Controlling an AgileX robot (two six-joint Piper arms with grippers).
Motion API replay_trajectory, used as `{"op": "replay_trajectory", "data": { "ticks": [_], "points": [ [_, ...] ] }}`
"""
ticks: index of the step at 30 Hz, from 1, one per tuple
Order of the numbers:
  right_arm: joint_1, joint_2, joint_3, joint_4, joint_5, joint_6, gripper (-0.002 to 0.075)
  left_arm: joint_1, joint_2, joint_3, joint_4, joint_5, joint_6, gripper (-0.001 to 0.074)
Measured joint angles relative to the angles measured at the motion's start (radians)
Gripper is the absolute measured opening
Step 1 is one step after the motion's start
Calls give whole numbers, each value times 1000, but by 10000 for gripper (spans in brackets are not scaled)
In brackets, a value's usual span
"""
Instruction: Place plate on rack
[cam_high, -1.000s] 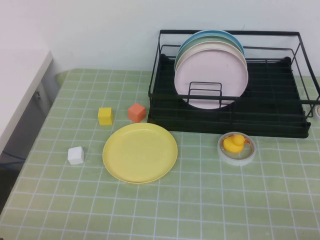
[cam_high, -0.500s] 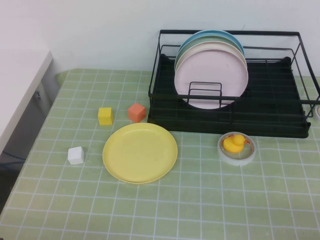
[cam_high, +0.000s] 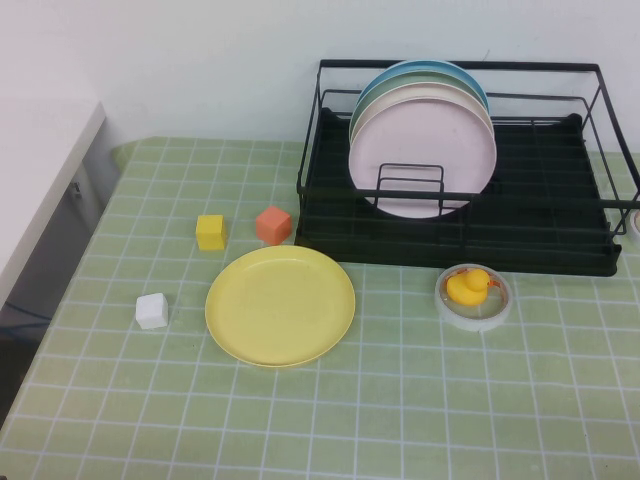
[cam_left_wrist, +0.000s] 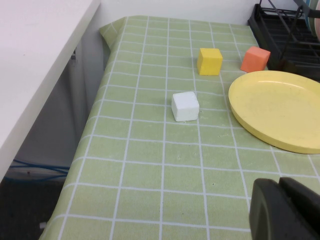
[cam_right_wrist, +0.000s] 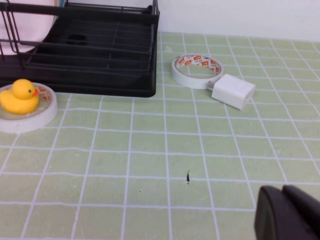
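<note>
The yellow plate (cam_high: 280, 304) lies flat on the green checked cloth in front of the black wire rack (cam_high: 530, 240); it also shows in the left wrist view (cam_left_wrist: 280, 107). The rack holds a pale pink plate (cam_high: 422, 150) upright, with cream, green and blue plates behind it. Neither gripper shows in the high view. My left gripper (cam_left_wrist: 282, 210) is shut and empty, well above the cloth near the table's front left, short of the yellow plate. My right gripper (cam_right_wrist: 287, 212) is shut and empty over the cloth at the front right, short of the rack (cam_right_wrist: 90, 45).
A yellow cube (cam_high: 211, 232) and an orange cube (cam_high: 273, 225) lie behind the plate and a white cube (cam_high: 152, 310) left of it. A rubber duck on a tape roll (cam_high: 472, 293) sits before the rack. Another tape roll (cam_right_wrist: 196, 70) and a white charger (cam_right_wrist: 233, 91) lie right of the rack. A white counter (cam_left_wrist: 35, 65) borders the left.
</note>
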Motion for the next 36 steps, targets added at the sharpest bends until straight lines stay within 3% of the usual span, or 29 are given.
{"op": "replay_trajectory", "data": {
  "ticks": [28,32,36],
  "points": [
    [0,0,0,-16,-2,-4,-2,0,0,0,7,-2,-2,-2],
    [0,0,7,-24,-53,-4,-2,0,0,4,14,-65,-2,-2],
    [0,0,11,-26,-209,-4,-2,0,0,4,14,-254,-2,-2]
  ]
}}
